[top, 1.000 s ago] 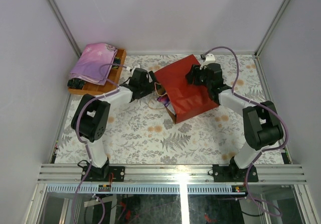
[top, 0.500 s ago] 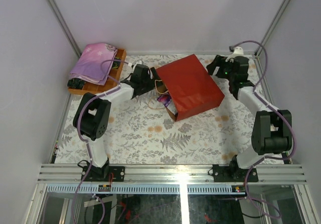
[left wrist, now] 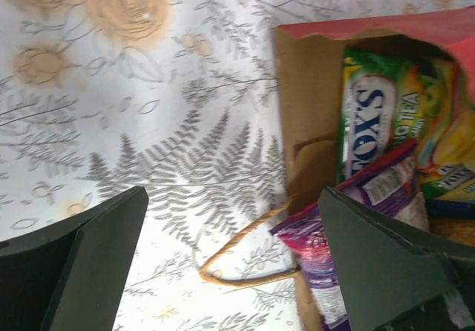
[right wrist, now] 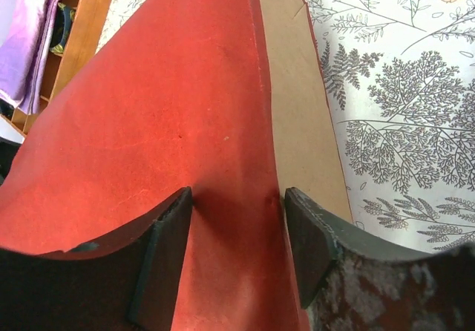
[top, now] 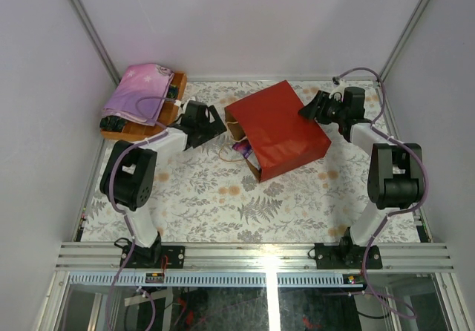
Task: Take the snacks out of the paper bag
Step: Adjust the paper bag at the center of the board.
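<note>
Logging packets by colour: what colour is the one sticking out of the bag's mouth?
The packet is purple and white; the left wrist view shows it best.

You have one large red paper carrier bag (top: 282,127) on one floral-patterned desk (top: 223,205). In its mouth you can count at least two glossy snack packets: one green-yellow candy bag (left wrist: 371,116) and one purple-white pack (left wrist: 334,234). You also have one pink-purple folded cloth (top: 137,90) and one wooden tray (top: 133,132).
</note>
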Action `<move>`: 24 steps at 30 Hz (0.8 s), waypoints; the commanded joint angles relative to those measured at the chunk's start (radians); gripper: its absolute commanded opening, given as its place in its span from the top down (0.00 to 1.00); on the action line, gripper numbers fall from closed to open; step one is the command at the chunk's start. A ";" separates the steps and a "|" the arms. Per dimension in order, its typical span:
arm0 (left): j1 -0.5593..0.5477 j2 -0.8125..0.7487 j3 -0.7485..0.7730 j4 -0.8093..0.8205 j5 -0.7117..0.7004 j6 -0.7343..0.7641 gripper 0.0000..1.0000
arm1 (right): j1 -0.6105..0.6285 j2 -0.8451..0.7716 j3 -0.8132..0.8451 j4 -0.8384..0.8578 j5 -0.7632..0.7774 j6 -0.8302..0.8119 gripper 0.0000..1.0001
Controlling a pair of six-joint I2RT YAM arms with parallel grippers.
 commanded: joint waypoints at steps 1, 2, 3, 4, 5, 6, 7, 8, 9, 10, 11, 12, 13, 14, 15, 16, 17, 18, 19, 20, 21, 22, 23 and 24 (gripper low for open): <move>0.022 -0.054 -0.056 0.032 -0.012 0.011 0.00 | 0.004 0.023 0.016 0.026 -0.058 0.017 0.45; 0.022 -0.060 -0.064 0.034 -0.010 0.011 0.00 | 0.004 0.028 0.016 0.026 -0.052 0.017 0.51; 0.022 -0.061 -0.071 0.033 -0.009 0.009 0.00 | 0.004 0.030 0.018 0.024 -0.045 0.016 0.58; 0.024 -0.064 -0.077 0.034 -0.008 0.009 0.00 | 0.004 0.034 0.020 0.021 -0.038 0.016 0.65; 0.025 -0.065 -0.082 0.034 -0.005 0.008 0.00 | 0.004 0.038 0.024 0.017 -0.031 0.013 0.71; 0.023 -0.067 -0.085 0.033 -0.005 0.008 0.00 | 0.004 0.042 0.029 0.012 -0.027 0.011 0.76; 0.024 -0.067 -0.087 0.032 -0.004 0.007 0.00 | 0.003 0.047 0.035 0.007 -0.022 0.009 0.82; 0.024 -0.068 -0.089 0.032 -0.003 0.007 0.00 | 0.002 0.051 0.040 0.005 -0.017 0.007 0.86; 0.024 -0.070 -0.090 0.031 -0.005 0.007 0.00 | 0.000 0.054 0.044 0.004 -0.014 0.005 0.89; 0.024 -0.072 -0.092 0.030 -0.003 0.008 0.00 | -0.004 0.057 0.049 0.004 -0.016 0.005 0.92; 0.024 -0.072 -0.092 0.030 -0.004 0.008 0.00 | -0.008 0.059 0.053 0.006 -0.019 0.003 0.95; 0.024 -0.073 -0.092 0.026 -0.003 0.010 0.00 | -0.016 0.061 0.059 0.006 -0.022 0.001 0.96; 0.024 -0.074 -0.091 0.024 -0.002 0.011 0.00 | -0.026 0.063 0.068 0.004 -0.026 -0.003 0.98; 0.024 -0.075 -0.091 0.022 -0.003 0.012 0.00 | -0.040 0.067 0.082 0.001 -0.035 -0.007 0.99; 0.024 -0.074 -0.092 0.021 -0.002 0.013 0.00 | -0.057 0.077 0.103 -0.005 -0.054 -0.011 1.00; 0.024 -0.074 -0.092 0.020 -0.001 0.015 0.00 | -0.074 0.092 0.127 -0.013 -0.076 -0.015 1.00; 0.024 -0.074 -0.092 0.020 0.001 0.015 0.00 | -0.093 0.108 0.152 -0.019 -0.096 -0.018 1.00; 0.024 -0.072 -0.092 0.020 0.004 0.015 0.00 | -0.111 0.123 0.178 -0.022 -0.113 -0.020 1.00; 0.024 -0.070 -0.091 0.020 0.006 0.014 0.00 | -0.130 0.139 0.202 -0.022 -0.129 -0.019 1.00; 0.024 -0.068 -0.091 0.020 0.010 0.013 0.00 | -0.148 0.154 0.226 -0.020 -0.144 -0.016 1.00; 0.024 -0.065 -0.090 0.019 0.015 0.012 0.00 | -0.165 0.171 0.252 -0.021 -0.156 -0.015 1.00; 0.025 -0.062 -0.089 0.018 0.019 0.011 0.00 | -0.182 0.188 0.282 -0.023 -0.163 -0.014 1.00; 0.024 -0.060 -0.088 0.019 0.021 0.010 0.00 | -0.199 0.202 0.308 -0.031 -0.168 -0.015 1.00; 0.023 -0.057 -0.087 0.018 0.024 0.008 0.00 | -0.215 0.217 0.338 -0.036 -0.173 -0.012 1.00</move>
